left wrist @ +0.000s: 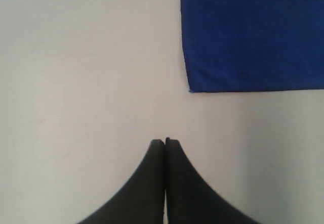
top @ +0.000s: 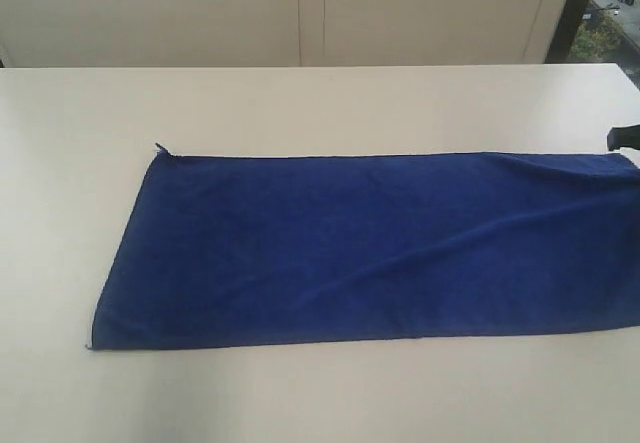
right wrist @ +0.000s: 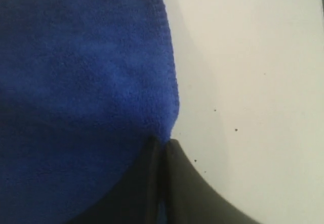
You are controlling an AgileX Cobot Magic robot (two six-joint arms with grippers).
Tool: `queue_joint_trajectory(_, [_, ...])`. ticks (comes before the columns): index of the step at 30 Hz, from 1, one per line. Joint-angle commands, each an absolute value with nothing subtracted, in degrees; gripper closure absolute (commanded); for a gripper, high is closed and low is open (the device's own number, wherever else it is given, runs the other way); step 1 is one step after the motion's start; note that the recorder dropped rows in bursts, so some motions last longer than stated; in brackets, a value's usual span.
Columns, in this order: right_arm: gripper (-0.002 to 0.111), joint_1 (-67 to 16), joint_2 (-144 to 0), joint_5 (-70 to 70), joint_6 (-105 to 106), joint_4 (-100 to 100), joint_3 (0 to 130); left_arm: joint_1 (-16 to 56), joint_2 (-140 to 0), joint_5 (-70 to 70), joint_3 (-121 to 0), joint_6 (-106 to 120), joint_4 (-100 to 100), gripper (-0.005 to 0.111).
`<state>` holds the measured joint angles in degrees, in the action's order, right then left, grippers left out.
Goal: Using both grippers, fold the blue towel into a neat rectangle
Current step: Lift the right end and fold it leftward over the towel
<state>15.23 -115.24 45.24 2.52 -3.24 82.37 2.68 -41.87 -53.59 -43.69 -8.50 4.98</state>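
We log the blue towel lying flat and lengthwise on the pale worktop, its long edges running left to right in the exterior view. The left end sits on a slant, and the right end runs out of frame. Soft diagonal creases cross the right half and climb toward the far right corner.

At that corner, against the frame's right edge, the right hand shows only as a dark tip meeting the towel's far edge. In the right wrist view its black fingers are pressed together on the stitched hem. A sliver of blue shows between them, so we read this hand as gripping the cloth.

The left hand is closed with nothing between its fingers. It sits over bare worktop, apart from the near towel corner in its view.
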Motion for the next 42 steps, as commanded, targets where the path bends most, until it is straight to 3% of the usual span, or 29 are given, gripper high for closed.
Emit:
queue_joint_trajectory(1, [0.108,13.2,-111.1,46.7,2.7,-1.3,83.5,2.5,-41.4,-54.5,-43.4,-8.8,5.3,0.107])
queue_joint_trajectory(11, [0.108,3.1,-103.8,49.7,3.6,-1.1,84.5,2.5,-41.4,-54.5,-43.4,-8.8,5.3,0.107])
queue_joint_trajectory(25, [0.108,-22.5,-103.0,54.1,4.3,0.8,94.4,2.5,-41.4,-54.5,-43.4,-8.8,5.3,0.107])
queue_joint_trajectory(35, [0.108,-40.3,-118.9,53.3,5.4,6.4,106.1,2.5,-41.4,-54.5,-43.4,-8.8,5.3,0.107])
queue_joint_trajectory(42, [0.108,-41.8,-124.4,60.0,5.6,6.8,119.0,2.5,-41.4,-54.5,-43.4,-8.8,5.3,0.107])
